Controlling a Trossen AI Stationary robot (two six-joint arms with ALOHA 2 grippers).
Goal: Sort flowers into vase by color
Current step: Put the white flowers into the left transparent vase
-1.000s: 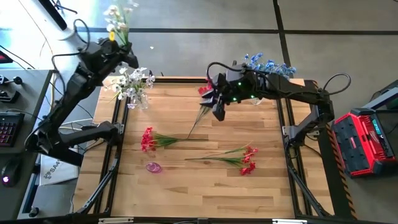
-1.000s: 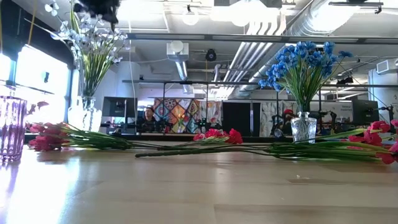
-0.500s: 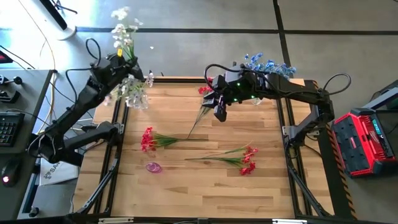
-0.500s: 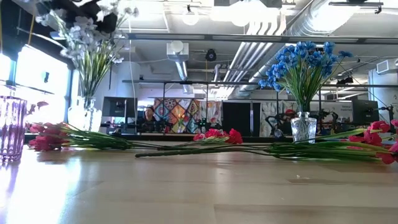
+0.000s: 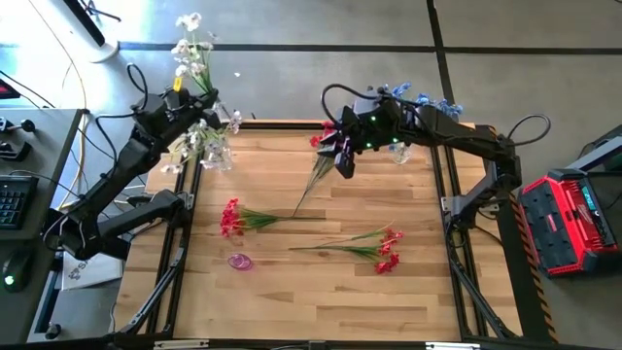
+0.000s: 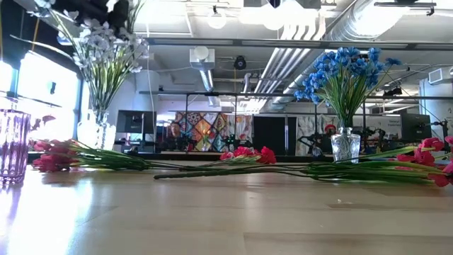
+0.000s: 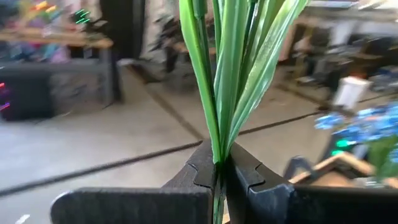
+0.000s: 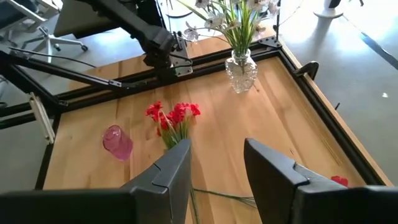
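High view, left to right: at ten o'clock the left gripper (image 7: 219, 180) is clamped on the green stems of a white sprig (image 5: 190, 39), raised over the vase of white flowers (image 5: 206, 142). The pink vase (image 5: 240, 261) at seven o'clock stands empty; red bunches (image 5: 230, 218) and (image 5: 387, 249) lie on the table (image 5: 292, 292). At twelve o'clock the right gripper (image 8: 214, 163) hovers, fingers apart, holding nothing. The blue vase (image 6: 345, 145) at one o'clock looks filled. Reds remain.
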